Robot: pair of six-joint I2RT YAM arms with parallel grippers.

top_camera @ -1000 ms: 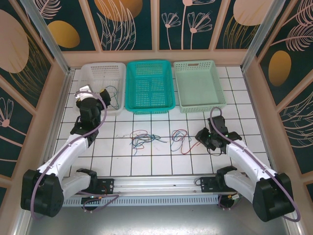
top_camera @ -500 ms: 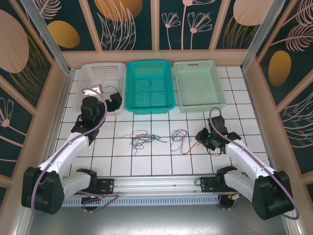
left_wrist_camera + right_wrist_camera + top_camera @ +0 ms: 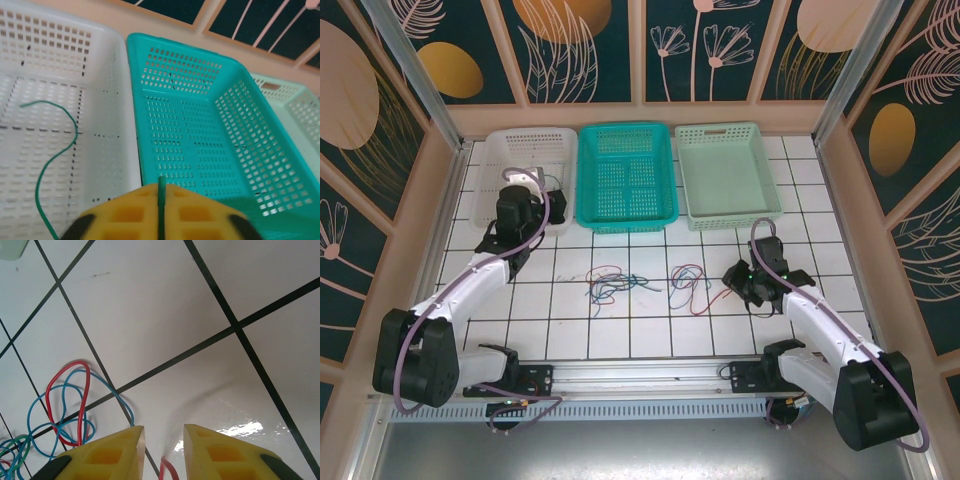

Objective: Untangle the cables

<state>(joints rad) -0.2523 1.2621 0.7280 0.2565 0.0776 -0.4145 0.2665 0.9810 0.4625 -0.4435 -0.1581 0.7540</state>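
Observation:
My left gripper (image 3: pixel 161 192) is shut on a green cable (image 3: pixel 161 186), whose short end sticks up between the yellow pads. It hovers over the wall between the white basket (image 3: pixel 107 145) and the teal basket (image 3: pixel 200 125). A green cable (image 3: pixel 76 131) curves across the white basket's floor. On the table lie two tangles: a red, blue, green and greyish one (image 3: pixel 610 281) and a red and blue one (image 3: pixel 689 283). My right gripper (image 3: pixel 164 432) is open just above the tiles, with a red cable end (image 3: pixel 167 469) between its fingers and red and blue loops (image 3: pixel 65 405) to its left.
Three baskets stand in a row at the back: the white basket (image 3: pixel 510 138), the teal basket (image 3: pixel 625 220) and a pale green basket (image 3: pixel 730 217). Raised walls enclose the tiled table on three sides. The left gripper (image 3: pixel 533 190) and right gripper (image 3: pixel 739 279) stand far apart.
The left wrist has swung from over the white basket's floor toward its right wall and turned to face the teal basket. The right arm has hardly moved.

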